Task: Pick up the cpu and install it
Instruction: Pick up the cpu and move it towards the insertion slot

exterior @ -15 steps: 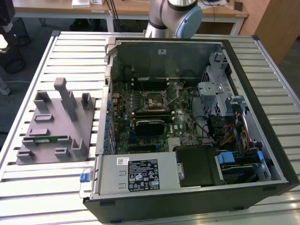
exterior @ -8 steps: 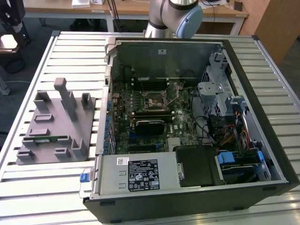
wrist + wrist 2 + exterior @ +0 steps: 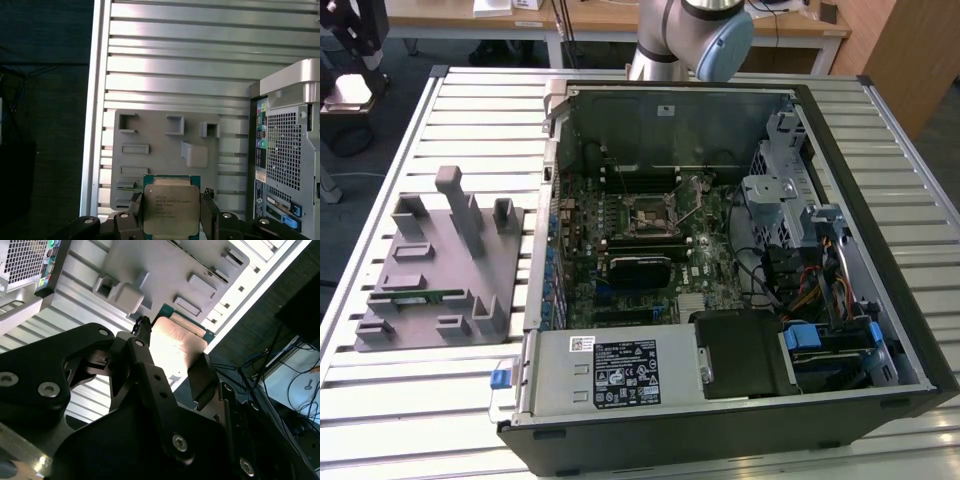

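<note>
The cpu (image 3: 171, 205), a flat square chip with a pale silver top and a green rim, sits between my gripper's (image 3: 171, 214) two black fingers, which are shut on its opposite edges. The second wrist view shows the same grip from the other side: the cpu (image 3: 176, 347) glares bright between the fingers of the gripper (image 3: 172, 359). The chip hangs high above the grey holder tray (image 3: 165, 145), well off the table. In the exterior view the open motherboard socket (image 3: 650, 212) lies in the middle of the computer case (image 3: 880, 400), and the arm (image 3: 700, 35) stands behind it.
The grey holder tray (image 3: 440, 250) lies on the slatted metal table (image 3: 420, 400) at the exterior view's left, with a green memory stick (image 3: 420, 296) in it. A black heatsink (image 3: 640, 268) and cables (image 3: 800, 280) crowd the case. The case's rear panel (image 3: 290, 160) flanks the tray.
</note>
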Action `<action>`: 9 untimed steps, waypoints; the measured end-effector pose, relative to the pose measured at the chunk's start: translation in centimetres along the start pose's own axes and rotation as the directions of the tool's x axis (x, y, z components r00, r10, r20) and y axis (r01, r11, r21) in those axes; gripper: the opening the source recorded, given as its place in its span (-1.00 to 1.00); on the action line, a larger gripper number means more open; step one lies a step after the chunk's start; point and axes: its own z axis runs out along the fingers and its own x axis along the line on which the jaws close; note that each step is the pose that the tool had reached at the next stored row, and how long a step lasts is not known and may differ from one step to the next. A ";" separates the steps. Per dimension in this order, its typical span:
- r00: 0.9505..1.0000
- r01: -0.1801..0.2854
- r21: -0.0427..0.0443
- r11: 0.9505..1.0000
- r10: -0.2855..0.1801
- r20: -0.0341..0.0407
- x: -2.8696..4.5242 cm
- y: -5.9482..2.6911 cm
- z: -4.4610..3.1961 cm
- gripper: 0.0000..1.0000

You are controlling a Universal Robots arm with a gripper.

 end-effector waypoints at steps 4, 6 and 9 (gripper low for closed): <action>1.000 0.000 0.000 1.000 0.000 0.000 -0.49 -0.02 0.02 0.08; 1.000 0.000 0.000 1.000 0.000 0.000 -0.75 -0.03 0.03 0.08; 1.000 0.000 0.000 1.000 0.000 0.000 -1.03 -0.04 0.04 0.08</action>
